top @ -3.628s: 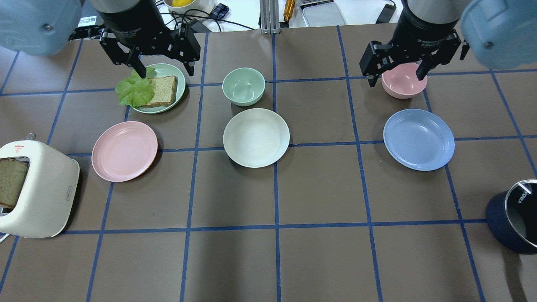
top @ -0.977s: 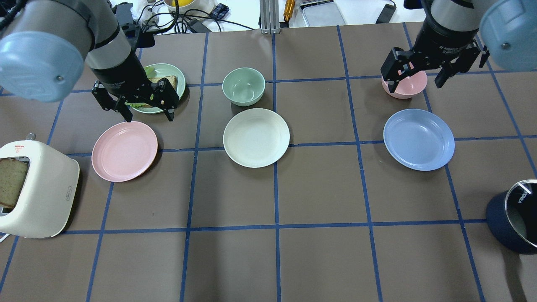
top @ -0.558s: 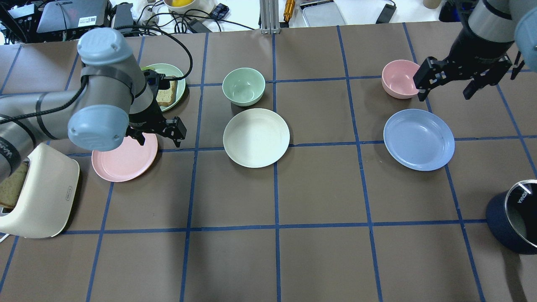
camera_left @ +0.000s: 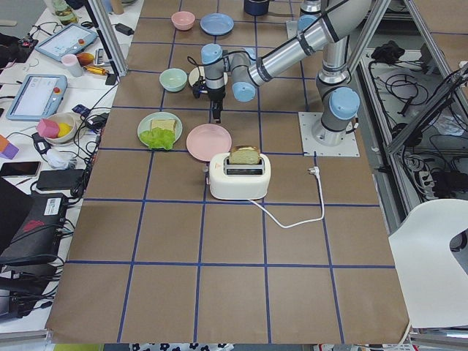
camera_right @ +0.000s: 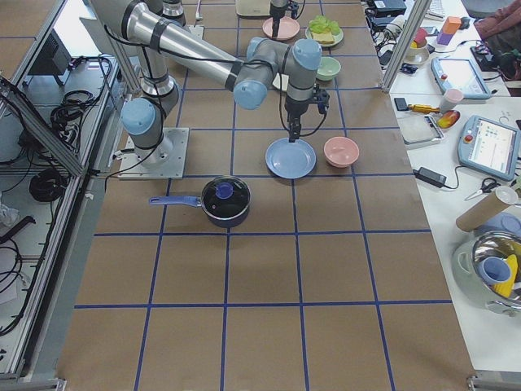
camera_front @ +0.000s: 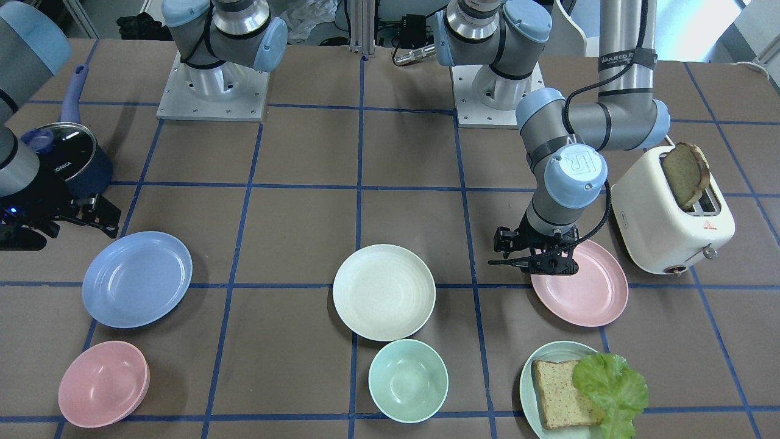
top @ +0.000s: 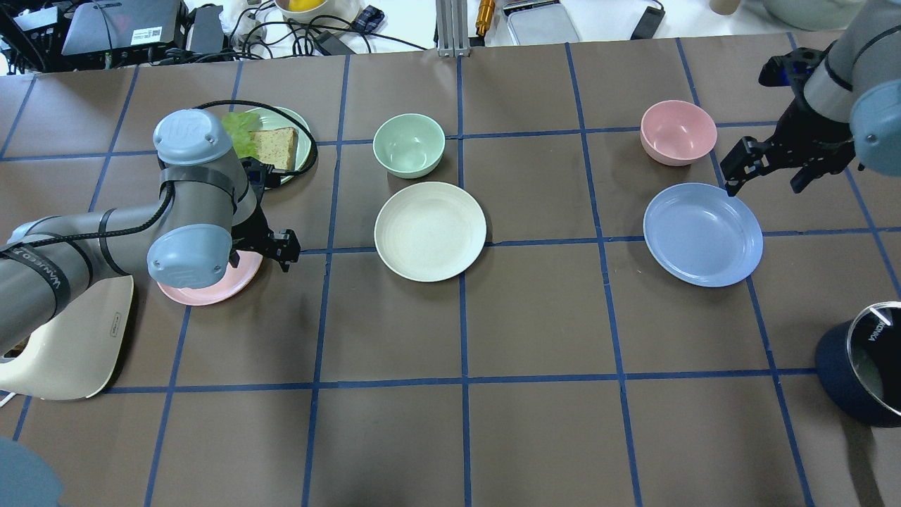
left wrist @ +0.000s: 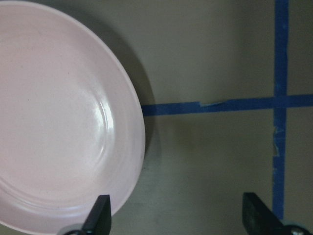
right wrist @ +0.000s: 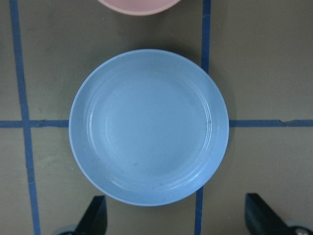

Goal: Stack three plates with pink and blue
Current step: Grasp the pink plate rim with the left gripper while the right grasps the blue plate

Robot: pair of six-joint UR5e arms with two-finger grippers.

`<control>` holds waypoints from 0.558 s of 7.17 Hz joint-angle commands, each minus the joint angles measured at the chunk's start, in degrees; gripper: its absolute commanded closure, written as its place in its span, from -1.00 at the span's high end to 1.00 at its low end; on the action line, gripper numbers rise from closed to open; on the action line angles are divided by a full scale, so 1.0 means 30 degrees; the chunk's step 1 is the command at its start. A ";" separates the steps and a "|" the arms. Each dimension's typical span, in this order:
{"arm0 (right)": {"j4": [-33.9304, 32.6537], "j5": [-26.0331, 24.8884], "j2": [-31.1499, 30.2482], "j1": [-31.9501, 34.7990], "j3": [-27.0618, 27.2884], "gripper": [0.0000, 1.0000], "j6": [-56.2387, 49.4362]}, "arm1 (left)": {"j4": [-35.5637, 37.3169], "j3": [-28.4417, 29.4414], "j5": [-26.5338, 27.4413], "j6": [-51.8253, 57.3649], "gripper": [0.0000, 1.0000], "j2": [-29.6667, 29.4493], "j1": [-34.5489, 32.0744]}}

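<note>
The pink plate (top: 204,285) lies at the left, partly under my left arm. My left gripper (top: 266,248) is open and low at the plate's right rim. In the left wrist view one fingertip (left wrist: 100,215) is over the pink plate (left wrist: 63,127) and the other is over bare table. The cream-white plate (top: 430,231) lies in the middle, untouched. The blue plate (top: 702,234) lies at the right. My right gripper (top: 766,184) is open and empty above its far right rim. The right wrist view shows the whole blue plate (right wrist: 149,127) ahead of the fingers.
A cream toaster (top: 67,345) with bread stands left of the pink plate. A pale green plate with bread and lettuce (top: 281,144), a green bowl (top: 408,144) and a pink bowl (top: 678,132) lie behind the plates. A dark pot (top: 862,362) is at the right edge.
My left gripper has moved down and nearer to the pink plate's right rim. My right gripper has moved right and nearer, from the pink bowl to the blue plate's far edge. Both stayed open.
</note>
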 commanded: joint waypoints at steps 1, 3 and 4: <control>-0.4618 0.0135 0.2568 -0.0808 0.1113 1.00 -0.0692 | 0.1629 -0.0092 0.0027 0.0580 0.38 -0.0916 0.0410; -0.4930 0.1652 0.3579 -0.3121 0.1260 1.00 -0.3995 | 0.2219 0.0055 -0.0002 0.0580 -0.31 -0.1415 0.0410; -0.5046 0.1689 0.3666 -0.3188 0.1406 0.95 -0.4066 | 0.2250 0.0054 -0.0002 0.0609 -0.97 -0.1416 0.0323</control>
